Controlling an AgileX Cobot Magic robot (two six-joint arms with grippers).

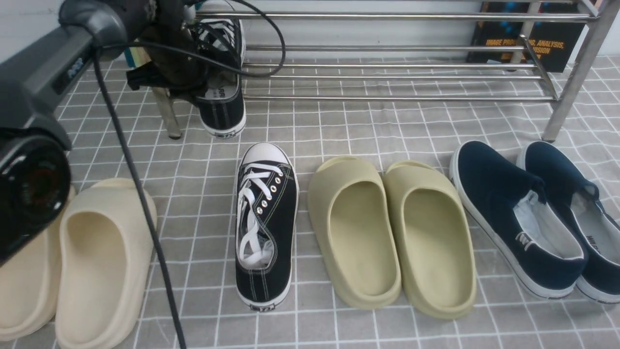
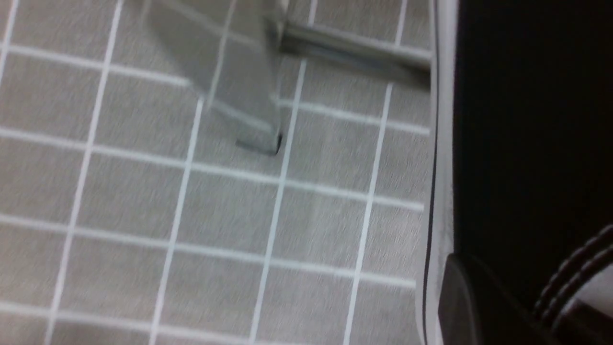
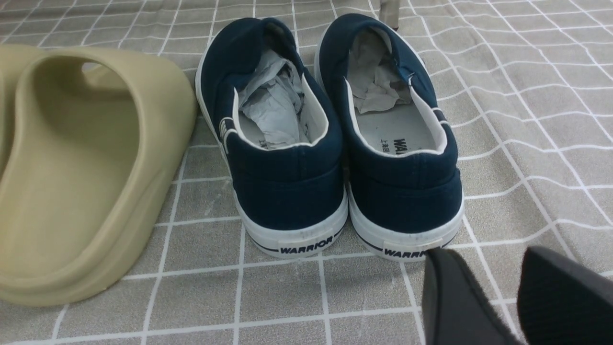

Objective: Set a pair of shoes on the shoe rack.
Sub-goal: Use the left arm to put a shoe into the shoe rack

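One black sneaker [image 1: 224, 92] hung tilted at the far-left end of the shoe rack [image 1: 387, 98], clamped in my left tool [image 1: 186, 72]. Its mate [image 1: 265, 223] lay on the surface [image 1: 339, 126] near centre. My right tool [image 3: 491, 261] gaped empty by the navy slip-ons [image 3: 287, 191].

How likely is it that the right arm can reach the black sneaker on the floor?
Probably it can. The black sneaker lies alone, open from above; the open right gripper sits by the heels of the navy slip-ons, so it must cross the olive slippers.
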